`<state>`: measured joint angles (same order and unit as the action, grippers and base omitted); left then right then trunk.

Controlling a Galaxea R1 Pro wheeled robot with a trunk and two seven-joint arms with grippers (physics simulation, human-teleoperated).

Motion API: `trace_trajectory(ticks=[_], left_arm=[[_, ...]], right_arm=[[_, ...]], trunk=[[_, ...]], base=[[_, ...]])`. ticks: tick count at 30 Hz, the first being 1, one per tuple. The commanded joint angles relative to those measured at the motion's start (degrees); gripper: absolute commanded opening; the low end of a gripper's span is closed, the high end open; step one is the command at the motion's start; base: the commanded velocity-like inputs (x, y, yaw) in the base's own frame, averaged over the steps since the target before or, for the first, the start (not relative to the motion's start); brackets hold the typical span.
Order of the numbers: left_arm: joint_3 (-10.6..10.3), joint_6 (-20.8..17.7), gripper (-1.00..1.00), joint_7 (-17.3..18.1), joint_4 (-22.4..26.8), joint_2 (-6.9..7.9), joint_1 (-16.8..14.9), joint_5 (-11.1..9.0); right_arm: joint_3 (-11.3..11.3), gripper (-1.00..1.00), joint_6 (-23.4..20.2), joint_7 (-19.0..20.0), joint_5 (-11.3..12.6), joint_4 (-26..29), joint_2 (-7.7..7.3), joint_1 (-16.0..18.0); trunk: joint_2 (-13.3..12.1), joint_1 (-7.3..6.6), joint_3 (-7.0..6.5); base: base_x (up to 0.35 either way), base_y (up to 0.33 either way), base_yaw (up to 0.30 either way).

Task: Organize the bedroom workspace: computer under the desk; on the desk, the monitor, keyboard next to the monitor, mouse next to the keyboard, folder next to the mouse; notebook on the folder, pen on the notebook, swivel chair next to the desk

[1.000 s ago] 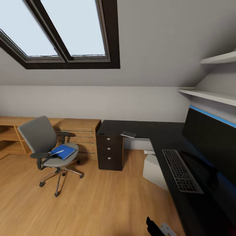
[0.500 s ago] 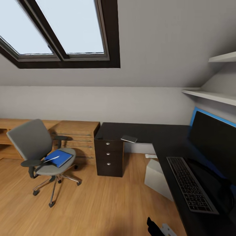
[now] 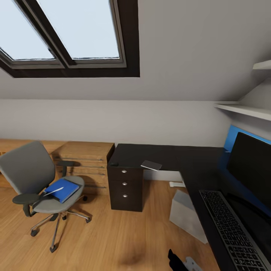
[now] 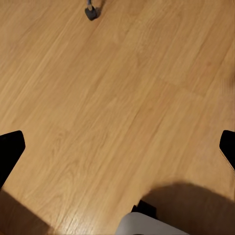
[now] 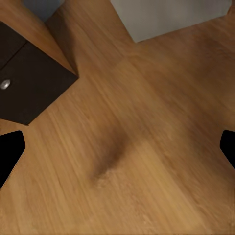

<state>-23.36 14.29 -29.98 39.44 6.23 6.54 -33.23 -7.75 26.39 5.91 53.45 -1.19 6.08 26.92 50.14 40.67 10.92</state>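
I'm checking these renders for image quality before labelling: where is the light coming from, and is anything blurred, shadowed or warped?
Head view: daylight from the skylight; straight edges bend toward the frame's borders; the swivel chair and desk look sharp. Left wrist view: a dark soft-edged shadow on the wood floor, grain fairly crisp. Right wrist view: floor grain smeared, a soft shadow patch mid-frame, the drawer unit soft too.

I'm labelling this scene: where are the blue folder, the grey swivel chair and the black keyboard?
blue folder (image 3: 62,189), head view, middle of its cover.
grey swivel chair (image 3: 27,171), head view, backrest.
black keyboard (image 3: 231,229), head view, key field.
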Motion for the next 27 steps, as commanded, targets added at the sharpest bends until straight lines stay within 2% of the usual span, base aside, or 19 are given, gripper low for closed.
trace_trajectory(ticks=[1, 16, 23, 27], left_arm=[[-0.43, 0.36, 1.00, -0.35, 0.07, 0.10, -0.03, -0.60], [-0.46, 0.39, 1.00, -0.35, 0.08, -0.16, -0.03, -0.60], [-0.46, 0.39, 1.00, -0.35, -0.33, -0.29, -0.03, -0.57], [-0.46, 0.39, 1.00, -0.35, -0.53, -0.78, -0.03, -0.53]], right_arm=[[-0.41, 1.00, 0.24, 0.33, 0.61, -0.13, 0.01, 0.06], [-0.44, 1.00, 0.33, 0.41, 0.60, -0.05, -0.01, 0.06], [-0.54, 1.00, 0.36, 0.59, 0.65, 0.20, -0.17, 0.06], [-1.22, 1.00, 0.26, 0.58, 0.21, 3.01, -0.25, 0.11]], trunk=[[0.05, 0.05, 0.07], [0.05, 0.05, 0.07], [0.05, 0.05, 0.07], [0.05, 0.05, 0.07]], base=[[0.328, 0.122, 0.000], [0.323, 0.158, 0.000], [0.323, 0.038, 0.000], [0.326, 0.005, 0.000]])
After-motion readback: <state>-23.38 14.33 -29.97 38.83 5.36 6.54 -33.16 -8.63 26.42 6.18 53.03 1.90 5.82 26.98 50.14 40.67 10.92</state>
